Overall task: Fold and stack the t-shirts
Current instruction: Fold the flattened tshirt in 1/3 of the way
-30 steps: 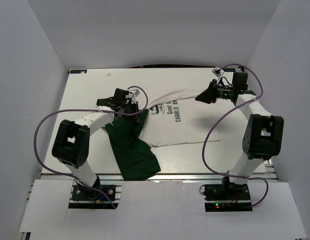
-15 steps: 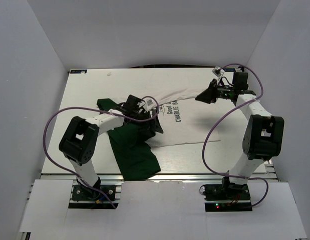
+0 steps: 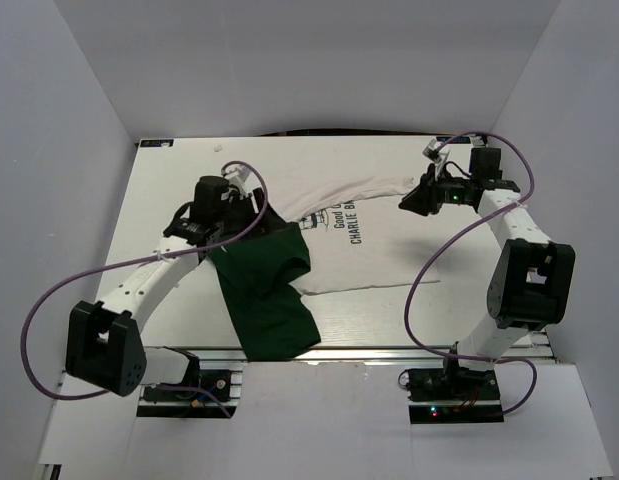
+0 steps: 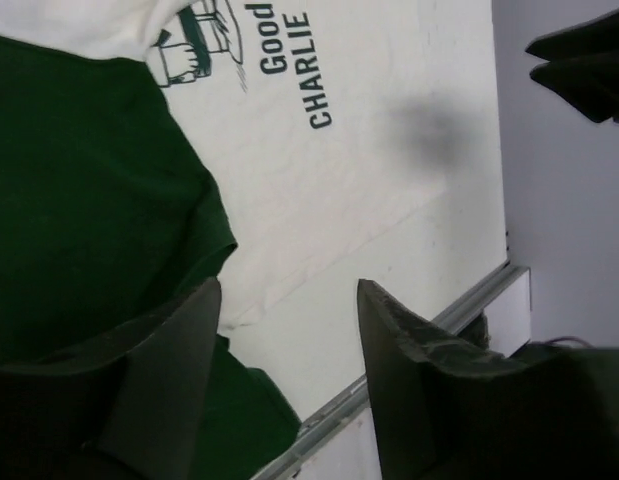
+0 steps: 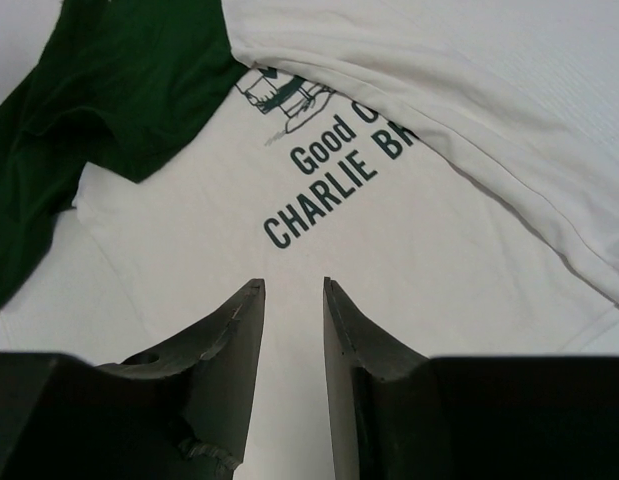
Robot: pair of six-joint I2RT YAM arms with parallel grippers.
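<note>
mid-table, one t-shirt (image 3: 359, 262) — half spread, green sleeve lying over its left side. left gripper (image 4: 289, 290): jaws wide, empty, above the sleeve. right gripper (image 5: 292, 285): narrow gap, empty, hovering to the right of the print. step, likely: early folds — next needs a fresh edge grip.

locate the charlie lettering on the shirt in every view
Top external: the CHARLIE lettering is just right of centre, running sideways.
Left wrist: top centre, running vertically.
Right wrist: middle of the picture, slanting upward.
Shared landmark: the cartoon print next to it, at the edge of the dark green cloth.
</note>
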